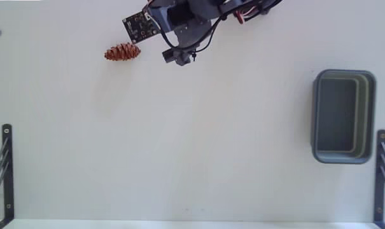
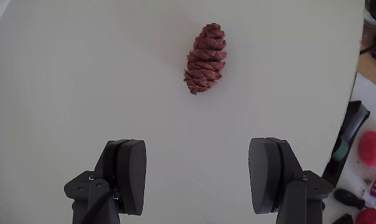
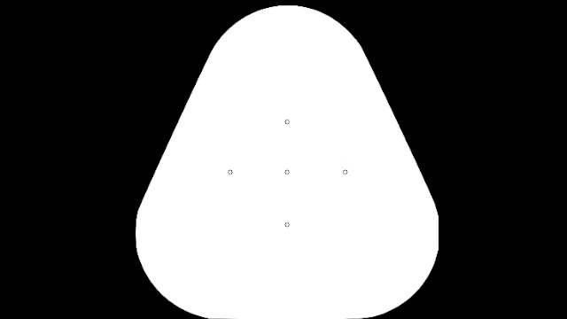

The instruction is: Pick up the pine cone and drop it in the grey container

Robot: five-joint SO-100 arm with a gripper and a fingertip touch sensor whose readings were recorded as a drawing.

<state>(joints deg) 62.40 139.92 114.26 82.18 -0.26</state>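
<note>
Wrist view shows what the fixed view cannot: the pincer with its two dark, rounded, matte plastic fingers spread wide apart, bare table between them and nothing in their hold. Ahead of the gap, well clear of both fingers, lies one pine cone, an oval reddish-brown thing with ridged, overlapping scales, its long axis pointing away from the camera. Past the table's right edge in this view sits a blur of small coloured things, too indistinct to name.

Fixed view, looking down, gives the layout instead. The arm reaches in over the table's far edge, with a small dark circuit board on its left side; how far its pincer is spread cannot be told from here. The pine cone lies on its side near that far edge, just beside the arm and apart from it. One grey container, a rectangular blue-grey plastic tub with rounded corners and a thick rim, stands at the table's right edge, well apart from the cone. Two dark metal brackets frame the near corners.
</note>
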